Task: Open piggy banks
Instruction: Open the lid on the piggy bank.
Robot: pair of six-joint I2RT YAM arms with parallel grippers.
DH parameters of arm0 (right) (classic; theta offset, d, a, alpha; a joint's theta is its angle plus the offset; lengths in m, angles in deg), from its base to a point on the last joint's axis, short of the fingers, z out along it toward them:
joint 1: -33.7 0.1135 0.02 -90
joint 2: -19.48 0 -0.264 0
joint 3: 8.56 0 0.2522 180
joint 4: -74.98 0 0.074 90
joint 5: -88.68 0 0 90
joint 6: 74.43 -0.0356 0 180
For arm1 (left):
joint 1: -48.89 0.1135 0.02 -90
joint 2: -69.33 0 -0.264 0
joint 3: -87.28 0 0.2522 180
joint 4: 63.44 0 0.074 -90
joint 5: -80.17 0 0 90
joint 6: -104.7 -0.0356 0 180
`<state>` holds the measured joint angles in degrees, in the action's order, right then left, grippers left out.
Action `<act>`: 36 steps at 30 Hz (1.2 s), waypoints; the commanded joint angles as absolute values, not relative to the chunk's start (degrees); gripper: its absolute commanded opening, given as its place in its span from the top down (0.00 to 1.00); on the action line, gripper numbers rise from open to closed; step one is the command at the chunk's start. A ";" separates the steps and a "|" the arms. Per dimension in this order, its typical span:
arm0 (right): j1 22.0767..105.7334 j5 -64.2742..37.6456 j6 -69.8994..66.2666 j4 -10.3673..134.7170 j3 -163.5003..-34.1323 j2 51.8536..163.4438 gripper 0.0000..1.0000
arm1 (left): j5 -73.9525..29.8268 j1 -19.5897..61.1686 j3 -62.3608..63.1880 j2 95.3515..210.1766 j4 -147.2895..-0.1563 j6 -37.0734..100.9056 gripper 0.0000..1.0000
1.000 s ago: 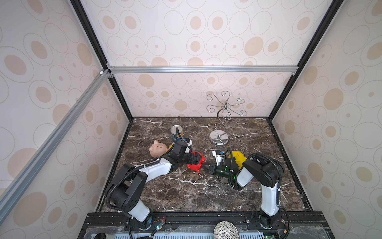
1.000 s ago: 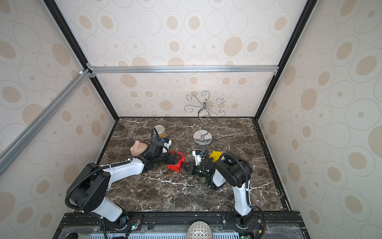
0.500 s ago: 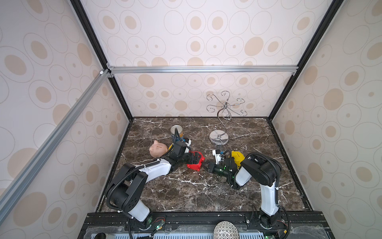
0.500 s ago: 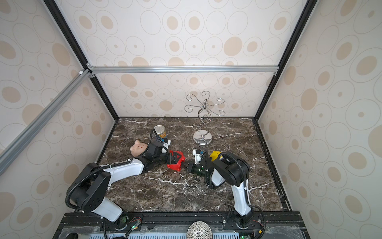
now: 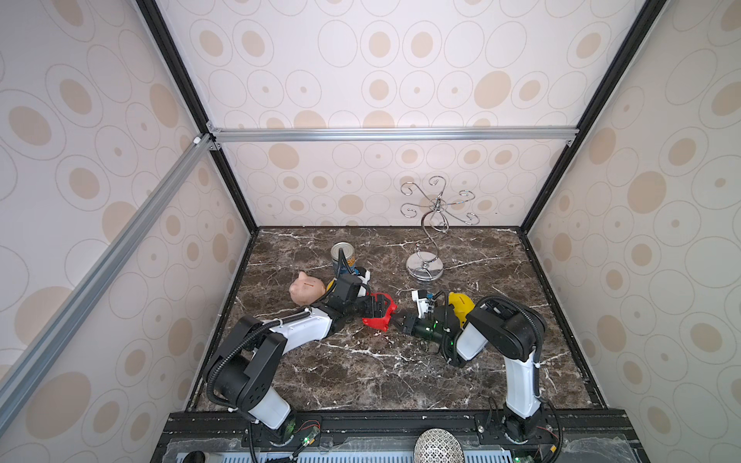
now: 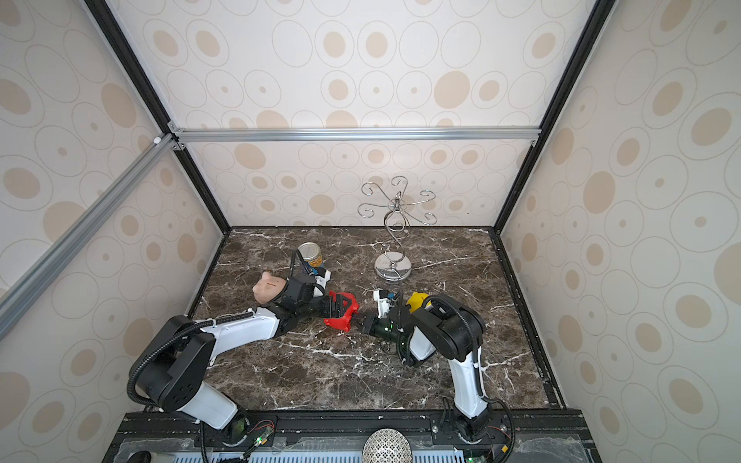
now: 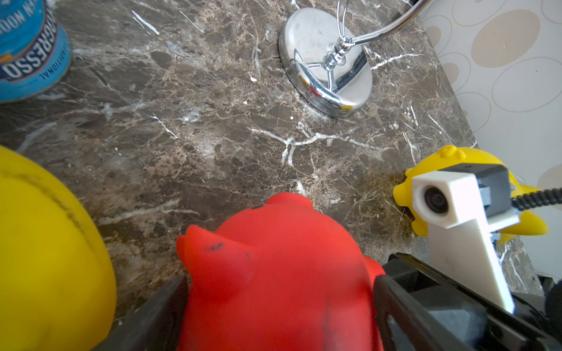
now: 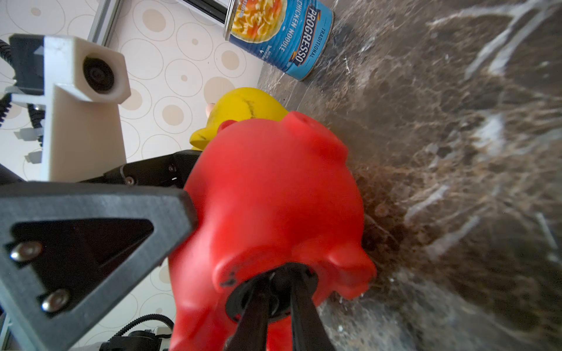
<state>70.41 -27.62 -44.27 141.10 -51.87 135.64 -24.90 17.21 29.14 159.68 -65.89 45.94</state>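
While the left gripper point(image 7: 273, 304) spans the red piggy bank point(image 5: 377, 322) with its jaws spread wide against both flanks, the right gripper point(image 8: 281, 282) has its fingers pinched narrow on the black plug point(image 8: 275, 299) in the pig's underside. In both top views the red pig sits near the middle of the marble table point(image 5: 361, 373), turned on its side between the 2 wrists; whether it touches the stone cannot be told. From it, the pale pink piggy bank point(image 5: 306, 288) stands at 10 o'clock, the left yellow piggy bank point(image 7: 45, 243) just beside it at 10 o'clock, the right yellow piggy bank point(image 5: 461, 300) at 3 o'clock behind the right wrist, the tin can point(image 5: 343, 256) at 11 o'clock and the chrome stand point(image 5: 425, 266) at 1 o'clock.
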 commanded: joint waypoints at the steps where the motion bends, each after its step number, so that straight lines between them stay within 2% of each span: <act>1: 70.79 -26.49 -45.67 142.01 -53.93 136.32 0.85 | -25.96 17.25 30.98 161.88 -71.23 45.81 0.08; 11: 70.76 -27.47 -45.25 141.93 -55.11 136.89 1.00 | -26.87 17.24 31.08 162.17 -70.91 45.54 0.09; 25: 70.75 -27.86 -42.58 141.95 -55.22 135.81 1.00 | -27.20 17.18 30.91 162.59 -70.97 45.54 0.10; 32: 71.63 -26.79 -33.25 140.81 -54.98 134.60 1.00 | -27.34 17.16 30.54 163.38 -71.40 45.61 0.11; 36: 73.83 -22.16 -23.37 135.86 -53.78 130.32 1.00 | -27.50 17.16 30.28 163.72 -71.71 45.55 0.11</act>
